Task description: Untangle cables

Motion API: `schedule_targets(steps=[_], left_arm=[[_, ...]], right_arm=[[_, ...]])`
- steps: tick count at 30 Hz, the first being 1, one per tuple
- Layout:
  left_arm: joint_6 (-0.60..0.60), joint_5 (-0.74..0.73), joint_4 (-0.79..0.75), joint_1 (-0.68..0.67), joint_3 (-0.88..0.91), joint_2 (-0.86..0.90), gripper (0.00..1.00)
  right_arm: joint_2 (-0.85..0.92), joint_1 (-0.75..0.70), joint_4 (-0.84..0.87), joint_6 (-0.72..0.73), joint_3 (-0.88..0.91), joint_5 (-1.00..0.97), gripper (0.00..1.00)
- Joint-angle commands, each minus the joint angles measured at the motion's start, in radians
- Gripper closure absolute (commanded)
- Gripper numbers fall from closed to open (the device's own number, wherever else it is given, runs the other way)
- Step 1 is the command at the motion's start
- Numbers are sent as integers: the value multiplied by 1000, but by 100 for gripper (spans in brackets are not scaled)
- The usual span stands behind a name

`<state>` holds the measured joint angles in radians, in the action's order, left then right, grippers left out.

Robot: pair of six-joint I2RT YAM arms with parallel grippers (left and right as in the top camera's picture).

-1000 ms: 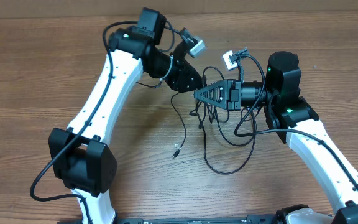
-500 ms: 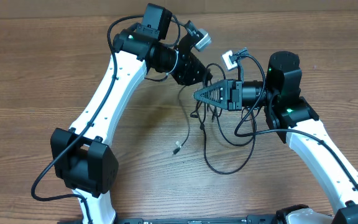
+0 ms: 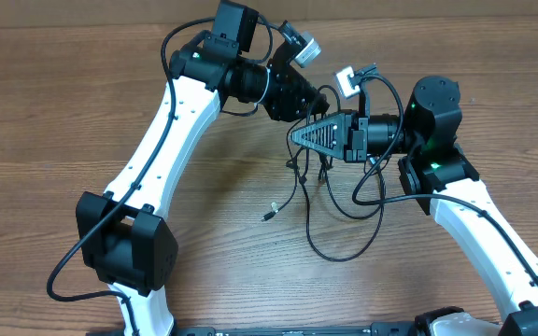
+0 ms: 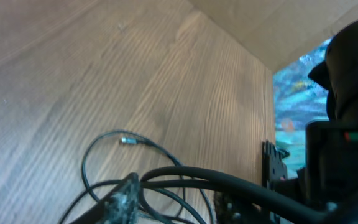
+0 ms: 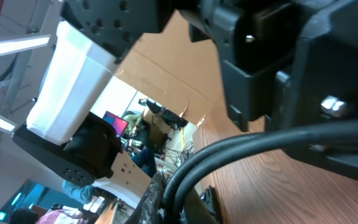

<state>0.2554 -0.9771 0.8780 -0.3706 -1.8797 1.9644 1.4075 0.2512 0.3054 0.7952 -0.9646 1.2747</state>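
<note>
My right gripper (image 3: 294, 136) is pressed together, its tips pointing toward 9 o'clock above the middle of the table (image 3: 54, 121). It is clamped on the cables (image 3: 306, 219), which hang from it down to the wood. From my right wrist I see a black cord running out from between the fingers (image 5: 153, 198) toward 2 o'clock. My left gripper (image 3: 314, 101) sits just beside the right one, at about 1 o'clock from its tips, and is partly hidden by it in the overhead view. Its jaws are partly open, not closed on anything. From my left wrist I see two blurred fingers (image 4: 124, 194) with cords passing right by them. Below the right gripper the cables spread over the table. A wide loop (image 3: 339, 259) reaches toward 6 o'clock. One loose end with a small plug (image 3: 267, 216) lies at about 7 o'clock, apart from that loop.
</note>
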Motion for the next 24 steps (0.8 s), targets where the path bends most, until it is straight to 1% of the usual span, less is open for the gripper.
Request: schedule_targets(steps=[1,3,7,8,9,13,15,16,19,22,24], left_arm=[[-9,-42,-47,4,0,10,56],[-8,-41,-80,4,0,10,55],[-9,-43,-143,4,0,10,46],[-9,-45,-155,4,0,10,43],[-9,-45,-163,4,0,10,36],[-8,-71,-177,3,0,10,18],[-8,-128,-175,3,0,10,8],[0,-179,-176,4,0,10,2],[30,-274,-174,4,0,10,4],[29,-309,-163,4,0,10,9],[29,-324,-140,4,0,10,10]], right_arm=[[-5,3,53,74,-12,6,96],[-5,3,77,97,-12,6,96],[-5,2,90,112,-12,6,96],[-5,2,90,119,-12,4,96],[-5,2,90,119,-12,3,96],[-5,2,92,122,-12,2,96],[-5,2,104,122,-12,2,96],[-5,2,121,134,-12,2,96],[-5,2,179,163,-12,3,96],[-5,0,232,202,-12,3,96],[-5,0,256,212,-12,2,96]])
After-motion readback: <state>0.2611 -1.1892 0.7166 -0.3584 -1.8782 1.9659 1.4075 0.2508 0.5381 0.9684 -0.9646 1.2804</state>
